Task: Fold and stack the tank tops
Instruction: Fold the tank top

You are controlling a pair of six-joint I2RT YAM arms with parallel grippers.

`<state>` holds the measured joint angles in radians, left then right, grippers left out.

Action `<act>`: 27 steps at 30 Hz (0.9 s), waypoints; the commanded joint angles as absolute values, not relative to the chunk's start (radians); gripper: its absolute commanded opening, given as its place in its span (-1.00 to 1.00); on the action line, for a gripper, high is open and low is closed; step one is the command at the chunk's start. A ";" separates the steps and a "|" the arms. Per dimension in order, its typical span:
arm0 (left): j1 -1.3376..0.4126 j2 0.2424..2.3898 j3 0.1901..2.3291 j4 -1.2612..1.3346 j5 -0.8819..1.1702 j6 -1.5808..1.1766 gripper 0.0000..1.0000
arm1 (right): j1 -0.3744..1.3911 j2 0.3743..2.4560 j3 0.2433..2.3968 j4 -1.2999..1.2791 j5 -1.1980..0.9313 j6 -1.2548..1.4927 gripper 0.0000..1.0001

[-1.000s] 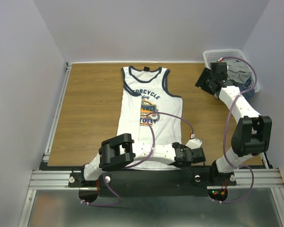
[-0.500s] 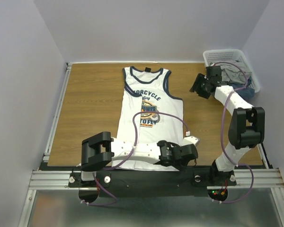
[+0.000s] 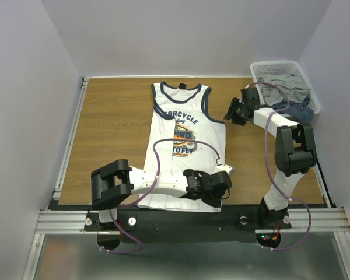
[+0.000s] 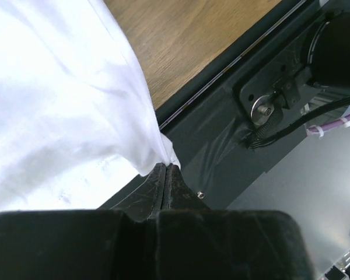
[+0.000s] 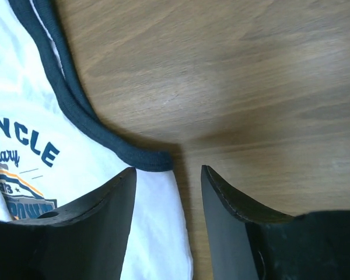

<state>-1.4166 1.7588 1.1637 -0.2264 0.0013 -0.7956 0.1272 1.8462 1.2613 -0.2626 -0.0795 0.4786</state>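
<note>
A white tank top [image 3: 184,140] with navy trim and a "MOTORCYCLE" print lies flat, neck toward the far edge, on the wooden table [image 3: 111,128]. My left gripper [image 3: 214,188] is at the near right hem corner. In the left wrist view it [image 4: 165,168] is shut on that corner of white cloth [image 4: 58,105]. My right gripper [image 3: 232,111] is beside the shirt's right armhole. In the right wrist view it [image 5: 168,170] is open, its jaws on either side of the lower end of the navy armhole trim [image 5: 76,111] and the white side edge [image 5: 157,233].
A white basket [image 3: 268,67] at the far right corner holds grey and blue clothes [image 3: 289,87]. Metal rails run along the near edge [image 3: 181,220] and the left edge [image 3: 70,140]. The black arm base [image 4: 268,111] lies just past the held corner.
My left gripper has moved left along the near edge at the hem corner. My right gripper has moved left and nearer, from the basket to the shirt's right armhole.
</note>
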 commanded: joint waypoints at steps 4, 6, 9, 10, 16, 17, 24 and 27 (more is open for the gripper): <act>-1.393 1.694 1.135 -0.193 0.038 -0.802 -1.00 | 0.156 1.855 1.249 -0.184 -0.074 0.488 -0.02; -1.387 1.692 1.128 -0.187 0.044 -0.804 -1.00 | 0.160 1.836 1.224 -0.181 -0.064 0.486 -0.09; -1.387 1.690 1.127 -0.187 0.046 -0.801 -1.00 | 0.160 1.818 1.200 -0.173 -0.051 0.482 -0.10; -1.385 1.692 1.127 -0.186 0.049 -0.802 -1.00 | 0.161 1.821 1.200 -0.172 -0.051 0.480 -0.10; -1.385 1.686 1.129 -0.187 0.048 -0.798 -1.00 | 0.161 1.844 1.204 -0.170 -0.049 0.480 -0.14; -1.385 1.684 1.129 -0.190 0.048 -0.798 -1.00 | 0.160 1.851 1.207 -0.170 -0.048 0.477 -0.14; -1.384 1.671 1.123 -0.199 0.041 -0.799 -1.00 | 0.160 1.875 1.235 -0.172 -0.063 0.482 -0.23; -1.384 1.666 1.120 -0.195 0.040 -0.799 -1.00 | 0.161 1.874 1.233 -0.172 -0.060 0.477 -0.23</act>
<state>-1.3857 1.7302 1.1351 -0.2058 0.0479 -0.8021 0.1570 1.8671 1.1988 -0.2089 -0.0669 0.4839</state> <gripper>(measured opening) 0.017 0.387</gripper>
